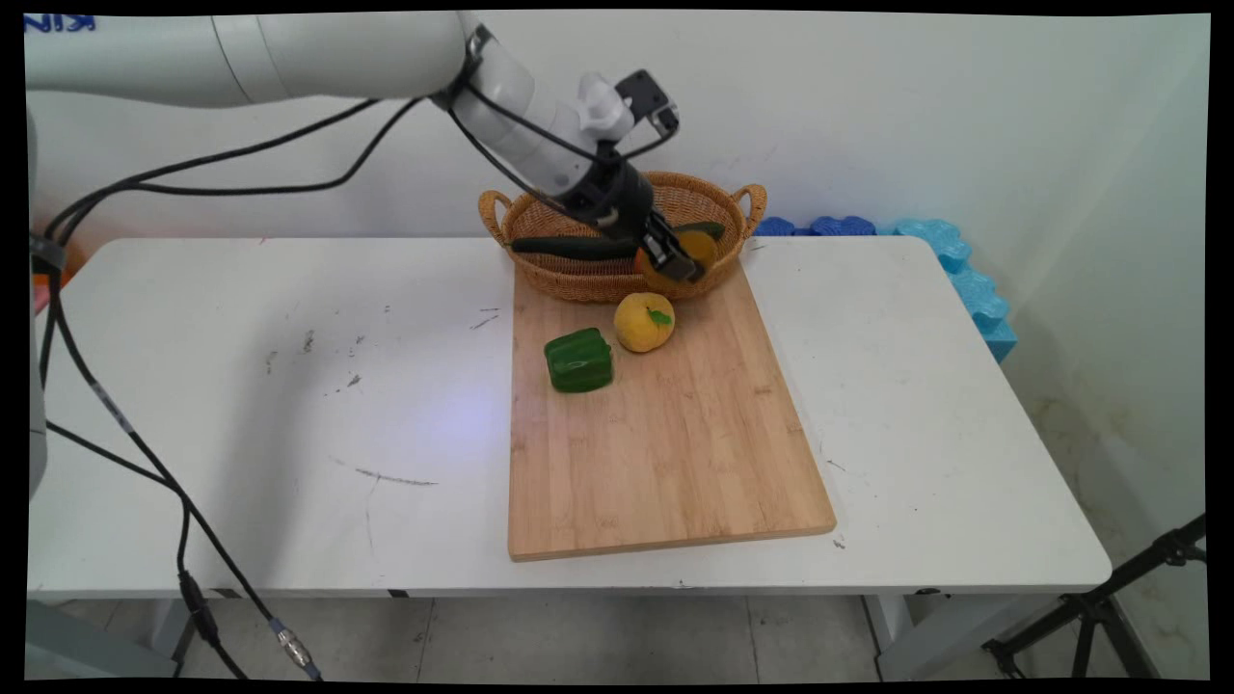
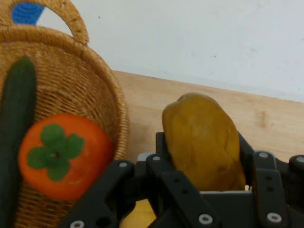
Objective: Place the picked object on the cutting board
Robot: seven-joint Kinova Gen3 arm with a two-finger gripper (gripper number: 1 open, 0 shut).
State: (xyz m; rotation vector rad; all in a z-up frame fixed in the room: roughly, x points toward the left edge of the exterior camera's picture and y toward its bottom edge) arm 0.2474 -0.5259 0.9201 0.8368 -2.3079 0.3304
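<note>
**Gripper clamped on mango at basket edge**

Gripper (image 2: 204,156) closed on a yellow-brown mango (image 2: 203,142), fingers (image 2: 164,159) pressed to both sides; held above near rim of wicker basket (image 1: 588,280) at far end of wooden board (image 1: 665,443). Inside basket: orange persimmon w/ green calyx (image 2: 61,154), dark green cucumber (image 2: 16,118) just beside it. On board nr basket: yellow fruit w/ small green leaf (image 1: 644,322), green bell pepper (image 1: 578,360) just beside, left. Board flat on white table (image 1: 241,434).
</note>
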